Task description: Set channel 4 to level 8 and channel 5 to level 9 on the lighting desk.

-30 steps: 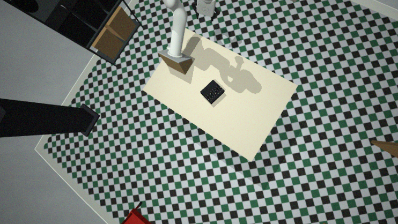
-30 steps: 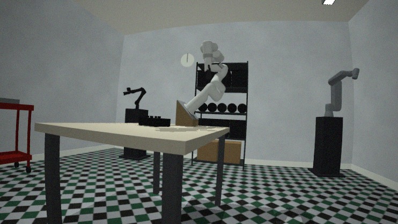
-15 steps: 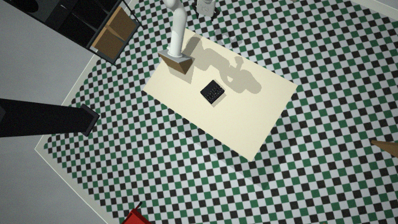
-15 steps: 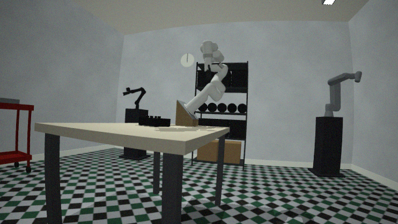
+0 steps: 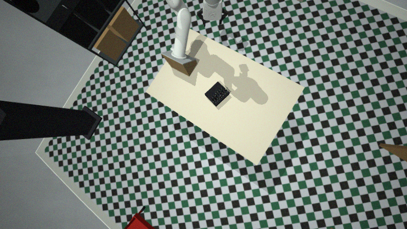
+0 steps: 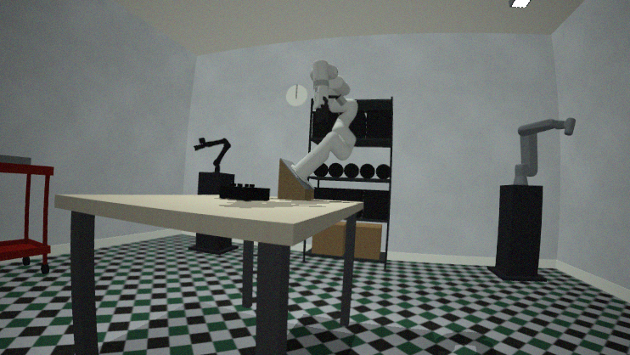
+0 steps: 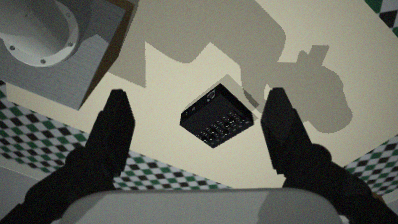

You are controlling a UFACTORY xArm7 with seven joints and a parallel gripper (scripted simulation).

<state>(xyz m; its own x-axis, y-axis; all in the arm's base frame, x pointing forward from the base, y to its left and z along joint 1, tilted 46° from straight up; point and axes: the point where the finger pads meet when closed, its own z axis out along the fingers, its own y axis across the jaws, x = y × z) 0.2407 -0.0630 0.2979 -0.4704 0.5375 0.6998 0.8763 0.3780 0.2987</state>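
The lighting desk (image 5: 218, 93) is a small black box with a row of fader caps, standing on the cream table top (image 5: 226, 97). It also shows in the exterior view (image 6: 244, 192) and in the wrist view (image 7: 218, 116), far below. My gripper (image 7: 198, 105) is open and empty, with its two black fingers wide apart, high above the table. In the exterior view the gripper (image 6: 317, 102) hangs near the top of the arm, well above the desk. The fader levels are too small to read.
The arm's wedge-shaped base (image 5: 180, 63) stands at the middle of the table's short edge near the desk. A black shelf rack (image 6: 350, 176) with a brown box stands behind the table. A red cart (image 6: 24, 211) is at the left. Two other robot arms on pedestals (image 6: 522, 198) stand by the walls.
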